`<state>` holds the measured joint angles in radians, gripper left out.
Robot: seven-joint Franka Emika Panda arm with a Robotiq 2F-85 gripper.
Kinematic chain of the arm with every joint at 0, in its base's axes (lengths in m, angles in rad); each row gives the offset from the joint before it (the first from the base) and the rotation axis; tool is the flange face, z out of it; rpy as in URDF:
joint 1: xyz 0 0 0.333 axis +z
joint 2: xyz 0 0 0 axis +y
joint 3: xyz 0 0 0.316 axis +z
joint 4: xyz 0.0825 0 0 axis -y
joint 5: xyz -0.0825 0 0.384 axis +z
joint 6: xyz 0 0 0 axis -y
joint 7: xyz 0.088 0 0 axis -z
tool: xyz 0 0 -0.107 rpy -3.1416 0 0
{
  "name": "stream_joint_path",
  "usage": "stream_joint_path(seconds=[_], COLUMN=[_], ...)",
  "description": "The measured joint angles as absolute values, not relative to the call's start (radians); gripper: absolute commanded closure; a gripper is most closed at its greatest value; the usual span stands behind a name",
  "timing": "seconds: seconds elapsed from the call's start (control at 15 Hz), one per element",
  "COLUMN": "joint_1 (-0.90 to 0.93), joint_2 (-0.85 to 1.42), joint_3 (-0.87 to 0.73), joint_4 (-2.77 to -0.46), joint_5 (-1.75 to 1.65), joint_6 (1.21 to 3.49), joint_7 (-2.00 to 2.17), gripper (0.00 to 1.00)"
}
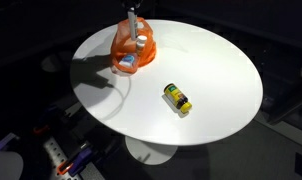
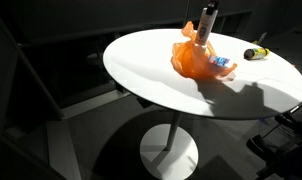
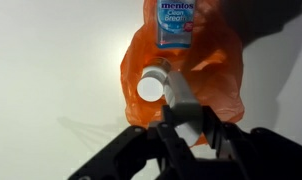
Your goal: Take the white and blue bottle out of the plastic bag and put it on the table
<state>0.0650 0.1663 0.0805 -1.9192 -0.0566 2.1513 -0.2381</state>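
Over the bag [image 3: 209, 75], gripper [image 3: 196, 122] straddles a white bottle [image 3: 151, 88].

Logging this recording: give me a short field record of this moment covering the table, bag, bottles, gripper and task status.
surface: round white table
bag: crumpled orange plastic bag, resting on the table
target: tall white bottle, between the gripper's fingers
also: white and blue Mentos-labelled bottle, inside the bag
other item: small yellow and dark bottle, lying on its side, apart from the bag
gripper: directly over the bag, at its opening; open or shut cannot be told
unclear: white round-ended object beside the gripper, identity uncertain
status: target not yet on the table
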Motion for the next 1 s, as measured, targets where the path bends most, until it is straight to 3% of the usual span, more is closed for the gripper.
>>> stream_joint_path(seconds=[1.0], joint_1=[-0.054], joint_2=[0.183], joint_3=[-0.028], joint_4=[-1.921], joint_5=[-0.014], joint_6=[2.178], joint_7=[-0.228], gripper=[0.89])
